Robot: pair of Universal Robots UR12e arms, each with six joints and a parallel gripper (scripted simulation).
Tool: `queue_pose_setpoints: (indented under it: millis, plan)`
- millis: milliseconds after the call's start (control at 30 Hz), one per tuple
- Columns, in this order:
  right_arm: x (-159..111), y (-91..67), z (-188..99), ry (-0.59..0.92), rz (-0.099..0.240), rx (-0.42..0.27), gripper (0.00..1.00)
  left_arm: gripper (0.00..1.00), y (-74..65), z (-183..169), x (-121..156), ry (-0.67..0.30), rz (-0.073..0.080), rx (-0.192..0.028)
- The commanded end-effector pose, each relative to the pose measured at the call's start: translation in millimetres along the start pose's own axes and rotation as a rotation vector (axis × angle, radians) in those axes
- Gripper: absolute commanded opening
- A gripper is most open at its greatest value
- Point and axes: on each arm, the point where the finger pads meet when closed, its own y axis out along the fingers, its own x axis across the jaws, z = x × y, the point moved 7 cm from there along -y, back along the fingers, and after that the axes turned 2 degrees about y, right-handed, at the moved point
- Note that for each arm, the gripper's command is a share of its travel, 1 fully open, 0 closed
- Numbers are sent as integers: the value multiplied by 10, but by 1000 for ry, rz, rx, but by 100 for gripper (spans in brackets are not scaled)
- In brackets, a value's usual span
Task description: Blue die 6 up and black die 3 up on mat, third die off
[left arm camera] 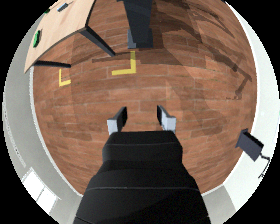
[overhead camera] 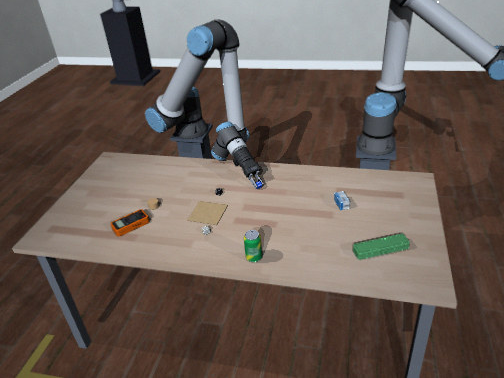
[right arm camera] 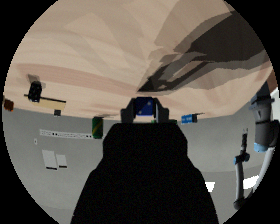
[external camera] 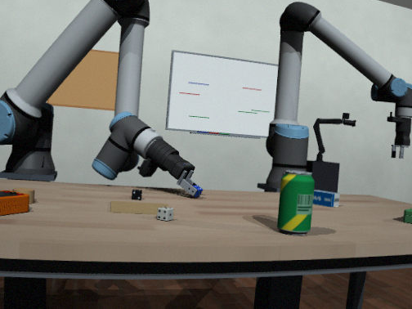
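Note:
My right gripper [overhead camera: 256, 181] [external camera: 194, 189] [right arm camera: 144, 104] is shut on the blue die [overhead camera: 259, 185] [external camera: 198, 190] [right arm camera: 145, 105]. It holds the die tilted, at or just above the table's back part; its pips are too small to read. The black die [overhead camera: 219, 191] [external camera: 136, 194] [right arm camera: 35, 90] stands off the mat [overhead camera: 208, 213] [external camera: 132, 208] [right arm camera: 49, 104], behind it; its top number is unclear. The white die [overhead camera: 206, 230] [external camera: 165, 213] [right arm camera: 57, 113] stands off the mat near its front edge. My left gripper [external camera: 397, 151] [left arm camera: 142, 112] is open and empty, away from the table.
A green can [overhead camera: 253, 247] [external camera: 295, 203] stands right of the white die. A blue-white box [overhead camera: 342, 200] [external camera: 324, 199] and a green brick [overhead camera: 381, 246] lie farther right. An orange meter [overhead camera: 131, 222] and a small wooden block [overhead camera: 153, 203] are left of the mat.

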Motion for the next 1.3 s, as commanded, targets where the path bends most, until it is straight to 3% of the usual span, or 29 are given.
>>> queue_pose_setpoints:
  millis: [0, 967, 1100, 1267]
  plan:
    - [0, 16, 25, 0, 0, -1, 49, 100, -8, -5, -1, 0, 0, -2]
    - [-1, 26, 45, 0, 0, -1, 49, 100, -8, -5, -1, 0, 0, -2]
    - [-1, 26, 45, 0, 0, -1, 61, 100, -8, -5, -1, 0, 0, -2]
    - [-1, 26, 45, 0, 0, -1, 67, 100, -8, -5, -1, 0, 0, -2]
